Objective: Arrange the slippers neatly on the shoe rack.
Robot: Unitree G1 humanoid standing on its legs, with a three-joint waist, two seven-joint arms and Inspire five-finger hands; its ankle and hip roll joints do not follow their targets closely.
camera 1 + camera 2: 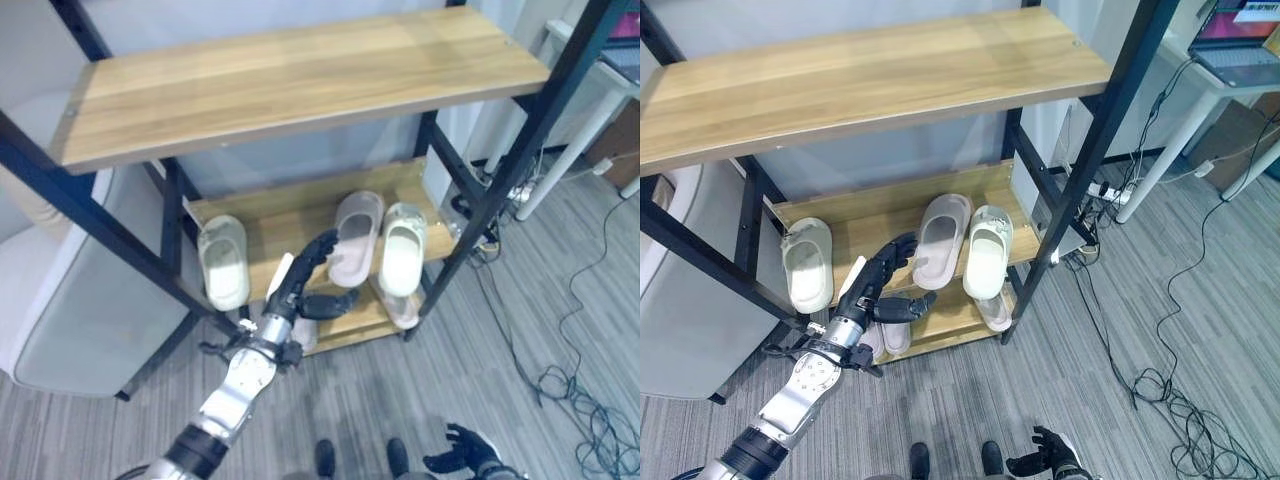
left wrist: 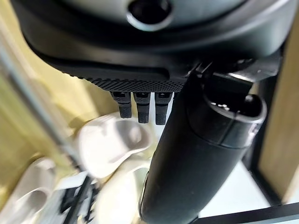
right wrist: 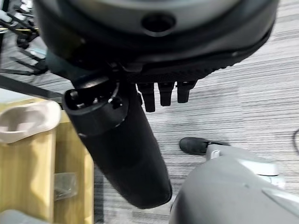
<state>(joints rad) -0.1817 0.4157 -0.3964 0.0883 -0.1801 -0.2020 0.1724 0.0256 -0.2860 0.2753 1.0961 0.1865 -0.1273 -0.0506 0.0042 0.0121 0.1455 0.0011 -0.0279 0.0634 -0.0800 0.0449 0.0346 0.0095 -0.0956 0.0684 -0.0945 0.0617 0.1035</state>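
Mostly, the slippers lie on the middle shelf (image 1: 270, 222) of the rack (image 1: 500, 170) with their long axes running front to back: a pale green one (image 1: 223, 262) at the left, and a beige one (image 1: 355, 238) touching a second green one (image 1: 403, 250) at the right, heels overhanging the front edge. Three more slippers (image 1: 892, 338) (image 1: 992, 312) on the bottom shelf are partly hidden by the shelf above and the left hand (image 1: 300, 283), so their direction is hard to tell. That hand hovers before the middle shelf, fingers straight and spread, thumb out, holding nothing; the right hand (image 1: 462, 450) hangs low over the grey floor (image 1: 520, 340), fingers relaxed, cables (image 1: 580, 400) nearby.
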